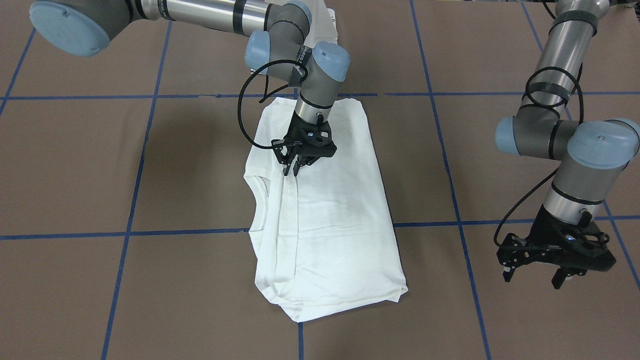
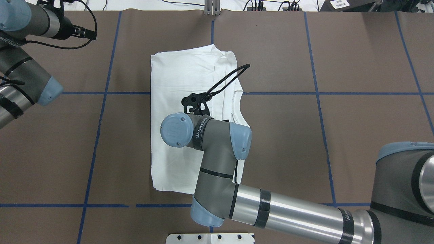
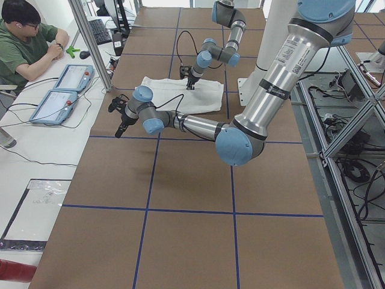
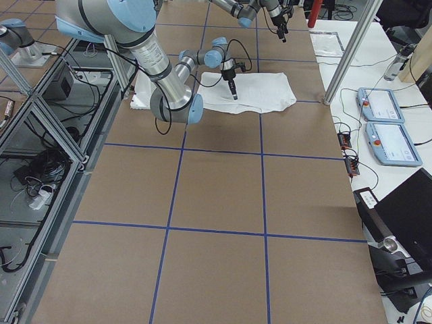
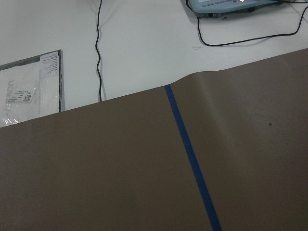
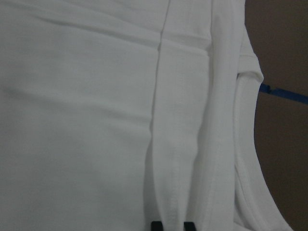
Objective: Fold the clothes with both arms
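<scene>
The white shirt (image 1: pixel 340 225) lies folded into a long rectangle on the brown table, its sleeves tucked in. Its ribbed collar (image 1: pixel 257 200) faces the robot's right. The shirt also shows in the overhead view (image 2: pixel 179 78) and fills the right wrist view (image 6: pixel 86 120). My right gripper (image 1: pixel 292 171) points down near the collar, its fingers closing around a raised fold of the shirt. In the right wrist view its fingertips (image 6: pixel 156 225) straddle a sleeve strip. My left gripper (image 1: pixel 535 277) hangs open above bare table, well off the shirt toward the robot's left. It holds nothing.
Blue tape lines (image 1: pixel 190 232) grid the brown table cover. The white pedestal base (image 2: pixel 210 238) sits at the robot's side. Past the far edge are a white desk, two control tablets (image 3: pixel 66 84), cables and a seated person (image 3: pixel 24 42). Aluminium frame posts (image 4: pixel 344 50) stand at the corners.
</scene>
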You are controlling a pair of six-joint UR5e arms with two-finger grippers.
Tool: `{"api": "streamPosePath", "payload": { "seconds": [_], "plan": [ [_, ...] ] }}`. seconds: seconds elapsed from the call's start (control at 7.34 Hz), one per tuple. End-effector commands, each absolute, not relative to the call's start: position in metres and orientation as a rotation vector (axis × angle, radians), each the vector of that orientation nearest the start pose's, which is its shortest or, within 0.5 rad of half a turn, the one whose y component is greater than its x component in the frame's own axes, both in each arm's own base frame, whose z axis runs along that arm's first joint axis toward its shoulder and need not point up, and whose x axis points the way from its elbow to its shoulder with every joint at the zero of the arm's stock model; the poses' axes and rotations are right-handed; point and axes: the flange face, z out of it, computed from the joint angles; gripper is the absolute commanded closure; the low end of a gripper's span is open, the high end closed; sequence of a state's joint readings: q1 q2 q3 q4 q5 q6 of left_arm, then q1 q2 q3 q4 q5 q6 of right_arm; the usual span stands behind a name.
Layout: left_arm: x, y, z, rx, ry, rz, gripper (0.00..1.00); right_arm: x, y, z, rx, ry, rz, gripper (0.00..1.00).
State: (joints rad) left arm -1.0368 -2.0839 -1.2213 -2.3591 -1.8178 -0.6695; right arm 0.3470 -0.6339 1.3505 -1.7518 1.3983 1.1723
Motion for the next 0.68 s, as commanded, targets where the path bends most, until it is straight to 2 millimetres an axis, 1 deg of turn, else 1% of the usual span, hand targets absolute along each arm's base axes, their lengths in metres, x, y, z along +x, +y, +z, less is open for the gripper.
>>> {"api": "streamPosePath", "payload": {
  "seconds": [0.0, 0.14, 0.27, 0.41, 0.54],
  "plan": [
    [0.279, -0.685, 0.442, 0.651, 0.729, -0.013, 0.00, -0.672, -0.391, 0.194, 0.352, -0.437, -0.017, 0.86],
    [0.279, -0.685, 0.442, 0.651, 0.729, -0.013, 0.00, -0.673, -0.390, 0.193, 0.353, -0.439, -0.018, 0.95],
    [0.279, -0.685, 0.442, 0.650, 0.729, -0.015, 0.00, -0.671, -0.391, 0.191, 0.355, -0.441, -0.016, 1.00],
    [0.279, -0.684, 0.440, 0.653, 0.731, -0.014, 0.00, -0.668, -0.389, 0.196, 0.354, -0.441, -0.016, 1.00],
    [0.279, -0.684, 0.440, 0.654, 0.732, -0.014, 0.00, -0.648, -0.383, 0.214, 0.360, -0.447, -0.029, 1.00]
  ]
}}
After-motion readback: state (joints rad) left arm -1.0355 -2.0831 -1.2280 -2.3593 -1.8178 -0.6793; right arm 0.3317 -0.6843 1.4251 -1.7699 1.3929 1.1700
